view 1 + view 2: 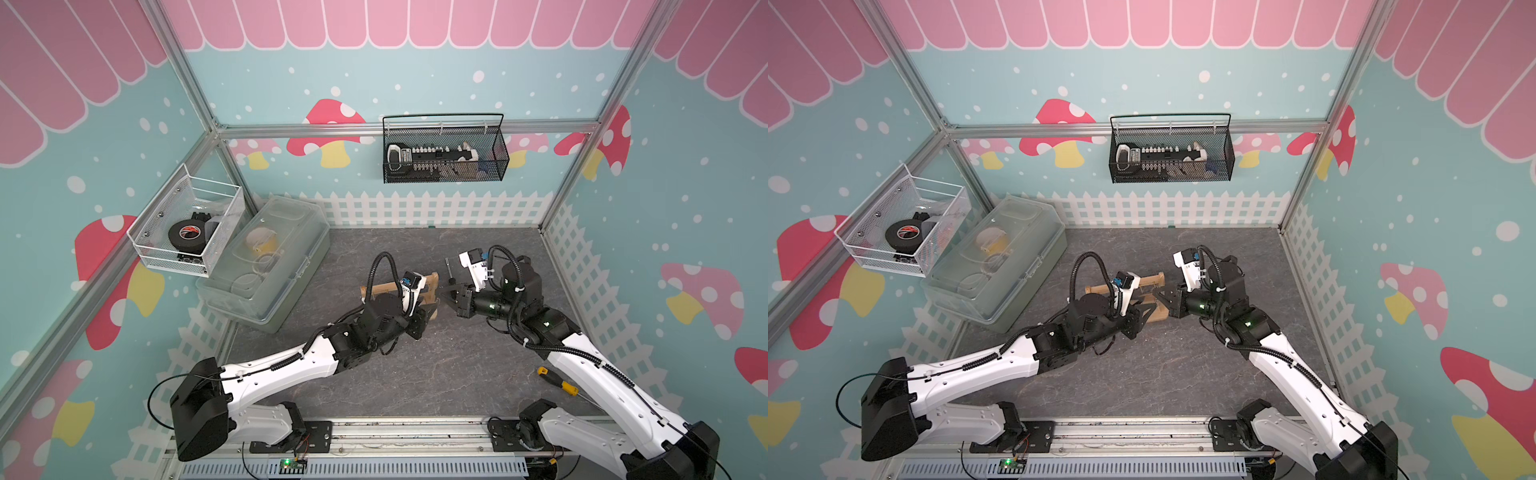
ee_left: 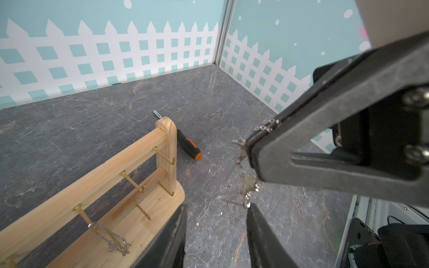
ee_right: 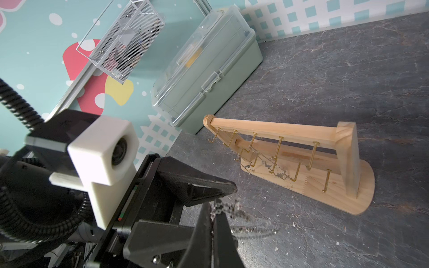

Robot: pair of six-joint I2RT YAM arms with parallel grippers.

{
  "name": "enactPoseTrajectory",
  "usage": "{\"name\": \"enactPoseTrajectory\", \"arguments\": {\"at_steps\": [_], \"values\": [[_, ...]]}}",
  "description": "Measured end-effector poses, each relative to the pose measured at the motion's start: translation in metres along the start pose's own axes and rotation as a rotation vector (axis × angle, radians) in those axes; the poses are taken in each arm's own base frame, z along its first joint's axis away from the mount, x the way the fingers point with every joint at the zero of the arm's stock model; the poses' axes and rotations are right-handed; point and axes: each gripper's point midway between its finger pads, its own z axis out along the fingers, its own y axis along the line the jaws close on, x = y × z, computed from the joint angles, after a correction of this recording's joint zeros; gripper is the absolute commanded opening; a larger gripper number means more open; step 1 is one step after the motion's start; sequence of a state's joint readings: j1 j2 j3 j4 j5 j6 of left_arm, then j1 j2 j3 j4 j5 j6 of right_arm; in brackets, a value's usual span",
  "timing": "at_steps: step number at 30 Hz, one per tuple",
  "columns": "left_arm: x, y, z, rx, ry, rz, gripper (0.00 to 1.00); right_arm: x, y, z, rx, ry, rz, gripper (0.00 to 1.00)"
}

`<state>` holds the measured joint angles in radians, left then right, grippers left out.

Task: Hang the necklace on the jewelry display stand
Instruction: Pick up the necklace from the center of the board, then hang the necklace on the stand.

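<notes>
- Pinching the necklace [image 2: 249, 185] in tightly closed right jaws, just beside the jewelry display stand [image 1: 382, 287], at 3 o'clock of it in a top view.
- With left jaws half open, gripping nothing, spread the dangling loop.
- Lower it over 1 free peg [image 2: 163, 156], clear of the hung chain [image 2: 109, 236].

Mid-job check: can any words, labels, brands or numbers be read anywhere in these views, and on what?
No text is legible in any view.
Black tape roll: reddish mark on it, too blurred to read.
Tool in the black mesh basket: pale label, too small to read.
</notes>
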<state>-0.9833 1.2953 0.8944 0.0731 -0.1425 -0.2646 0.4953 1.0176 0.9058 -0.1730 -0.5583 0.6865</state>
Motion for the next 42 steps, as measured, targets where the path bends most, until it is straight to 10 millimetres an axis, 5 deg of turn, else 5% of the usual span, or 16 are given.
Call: {"name": "enactPoseTrajectory", "arguments": {"at_steps": [42], "values": [[0.0,0.003,0.005,-0.081,-0.016,0.077,0.41,0.0,0.011,0.002,-0.075,0.0,0.053,0.0]]}}
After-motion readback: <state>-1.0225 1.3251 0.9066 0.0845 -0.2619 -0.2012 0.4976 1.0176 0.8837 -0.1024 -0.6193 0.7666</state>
